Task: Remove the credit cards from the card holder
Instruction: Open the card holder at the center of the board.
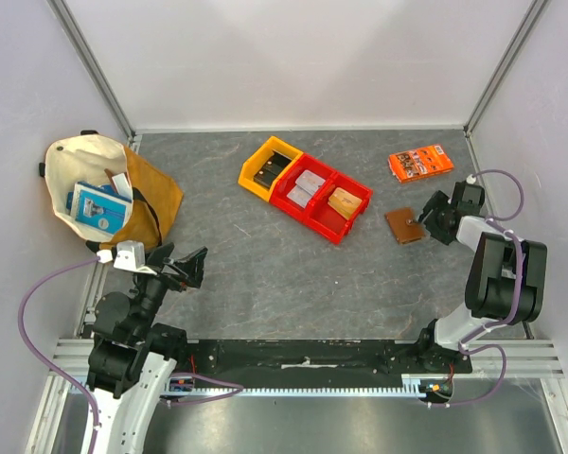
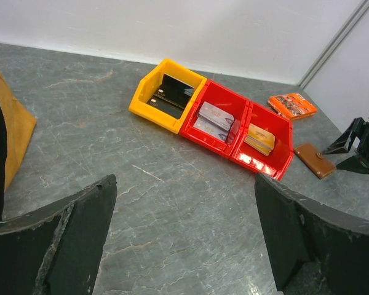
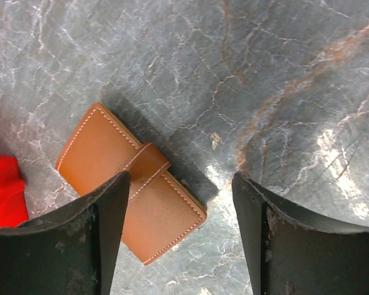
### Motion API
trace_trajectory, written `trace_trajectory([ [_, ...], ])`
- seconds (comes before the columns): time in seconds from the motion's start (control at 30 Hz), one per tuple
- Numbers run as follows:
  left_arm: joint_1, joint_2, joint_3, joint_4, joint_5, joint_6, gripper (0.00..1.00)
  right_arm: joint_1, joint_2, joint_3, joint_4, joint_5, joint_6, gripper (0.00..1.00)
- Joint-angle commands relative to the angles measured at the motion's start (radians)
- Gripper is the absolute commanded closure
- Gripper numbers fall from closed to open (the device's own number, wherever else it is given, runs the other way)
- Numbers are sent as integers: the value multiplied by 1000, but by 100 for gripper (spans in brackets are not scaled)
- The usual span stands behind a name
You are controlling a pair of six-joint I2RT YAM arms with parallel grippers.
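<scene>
Closed card holder (image 3: pixel 154 203), long axis diagonal on the bench (image 3: pixel 295 92), lies just left of the nearer right tool (image 3: pixel 181 184), whose jaws stand partly open, holding nothing.

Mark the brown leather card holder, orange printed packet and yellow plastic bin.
brown leather card holder (image 3: pixel 146 163), right wrist view, closure tab.
orange printed packet (image 1: pixel 421 163), top external view, face centre.
yellow plastic bin (image 2: pixel 152 109), left wrist view, outer wall.

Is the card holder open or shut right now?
Shut. The card holder lies folded flat on the table, its tab wrapped over the edge; none of its inside shows.
</scene>
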Motion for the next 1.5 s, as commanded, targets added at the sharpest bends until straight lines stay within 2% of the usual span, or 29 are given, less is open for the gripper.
trace_trajectory([
  [0.0,-3,-97,27,17,-8,-22,2,3,0,-22,35,-89,3,23],
  [0.2,-3,-88,25,20,-10,-23,2,38,-5,50,-23,-47,-87,11],
  [0.47,-2,-72,24,28,-7,-21,3,121,109,206,-190,34,-210,13],
  [0.7,-2,-66,22,33,1,-22,3,136,159,228,-232,74,-250,21],
  [0.77,-2,-65,22,33,3,-22,3,139,162,225,-232,76,-250,26],
  [0.87,-2,-62,21,34,4,-21,3,159,144,216,-249,103,-250,41],
  [1.0,-3,-58,21,40,12,-22,4,213,92,184,-301,130,-216,50],
  [1.2,-2,-52,21,42,26,-23,5,337,-37,82,-346,152,-147,54],
  [1.47,-3,-20,10,75,65,-46,5,545,-235,-2,-419,204,43,54],
])
